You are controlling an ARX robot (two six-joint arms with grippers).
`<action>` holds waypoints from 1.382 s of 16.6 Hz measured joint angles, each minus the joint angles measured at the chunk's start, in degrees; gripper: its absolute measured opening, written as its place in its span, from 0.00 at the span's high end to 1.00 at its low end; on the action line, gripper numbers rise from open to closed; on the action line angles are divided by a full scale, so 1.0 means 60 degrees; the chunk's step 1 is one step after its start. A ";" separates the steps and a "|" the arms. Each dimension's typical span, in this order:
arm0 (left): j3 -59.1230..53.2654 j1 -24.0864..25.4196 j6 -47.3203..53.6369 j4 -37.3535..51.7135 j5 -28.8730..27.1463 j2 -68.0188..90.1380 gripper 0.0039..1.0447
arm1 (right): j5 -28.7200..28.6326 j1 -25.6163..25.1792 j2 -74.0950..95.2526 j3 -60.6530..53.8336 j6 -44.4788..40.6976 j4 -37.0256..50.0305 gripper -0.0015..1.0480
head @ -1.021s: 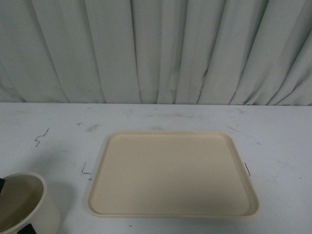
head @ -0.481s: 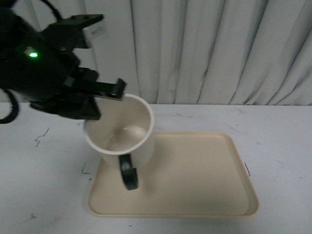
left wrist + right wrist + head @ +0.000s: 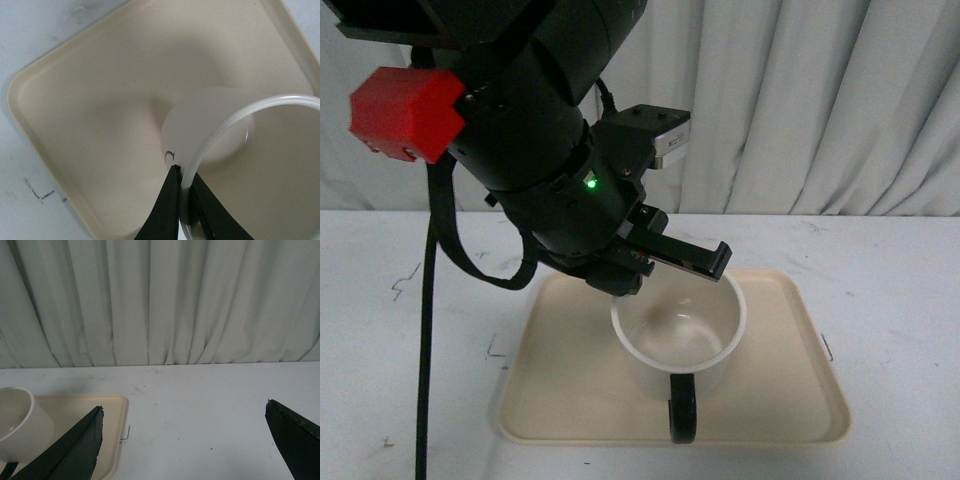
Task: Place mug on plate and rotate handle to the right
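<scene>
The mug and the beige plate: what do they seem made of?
The mug looks like glazed ceramic, possibly plastic: smooth cream wall, shiny rim. The plate looks like matte moulded plastic: even beige, rounded corners, low raised rim.

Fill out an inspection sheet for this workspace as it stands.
Surface: white table, scuffed with dark marks.
Job's things: cream-white round mug tilted over the beige rectangular plastic tray, contact with it unclear; its dark loop handle points toward the robot, not right.
Clutter: nothing seen.
Tools: left tool shut on the mug's rim; right tool open and empty.
Cables: one black cable, hanging loose over the table.
Surroundings: pale pleated curtain behind the table.
</scene>
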 joint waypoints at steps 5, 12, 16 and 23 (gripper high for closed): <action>0.0685 -0.0193 -0.0055 -0.0168 -0.0262 0.0918 0.97 | -0.0004 0.0000 0.0000 0.0000 0.0000 0.0004 0.06; -0.0554 0.0044 0.0124 0.1472 0.0667 -0.1086 0.18 | 0.0000 0.0000 0.0000 0.0000 0.0000 0.0004 0.06; -0.0696 0.0077 0.0124 0.2707 0.0248 -0.1563 0.07 | -0.0004 0.0000 0.0004 0.0000 0.0000 0.0007 0.06; -0.6521 0.0933 -0.0408 1.1999 -0.3869 -0.2769 0.48 | 0.0004 0.0000 0.0000 0.0000 0.0000 -0.0004 0.06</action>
